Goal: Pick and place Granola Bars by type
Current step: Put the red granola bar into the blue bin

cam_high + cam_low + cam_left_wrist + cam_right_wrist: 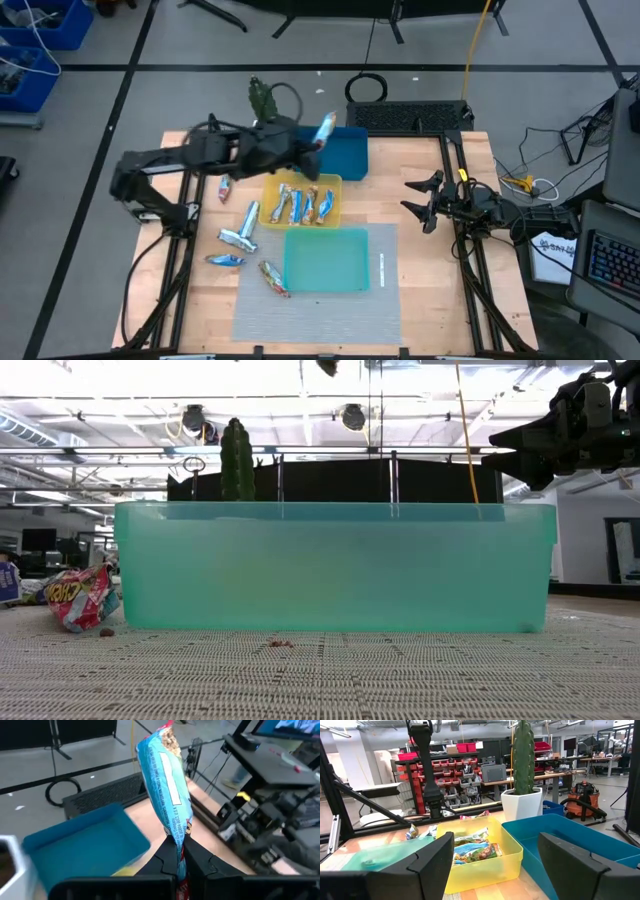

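- Left gripper (179, 862): jaws clamped on the lower end of a blue-wrapped granola bar (165, 785), which stands upright out of them.
- In the high view that bar (324, 128) hangs over the far-left edge of the blue tray (350, 152), not yet released.
- Blue tray looks bare inside from the left wrist view; judgement: this is the first bar going in.
- Yellow tray (330, 182) already holds about four bars (300, 205).
- Teal tray (326, 260) shows no bars.
- Left on the wooden surface (420, 210): five loose bars, one (225, 187) under the left arm, two silver ones (240, 237), a blue one (226, 260), an orange-tan one (273, 277) by the teal tray.
- Right gripper (425, 205): jaws wide, holding nothing, parked at the right edge.
- Roughly a third to half sorted, by estimate.
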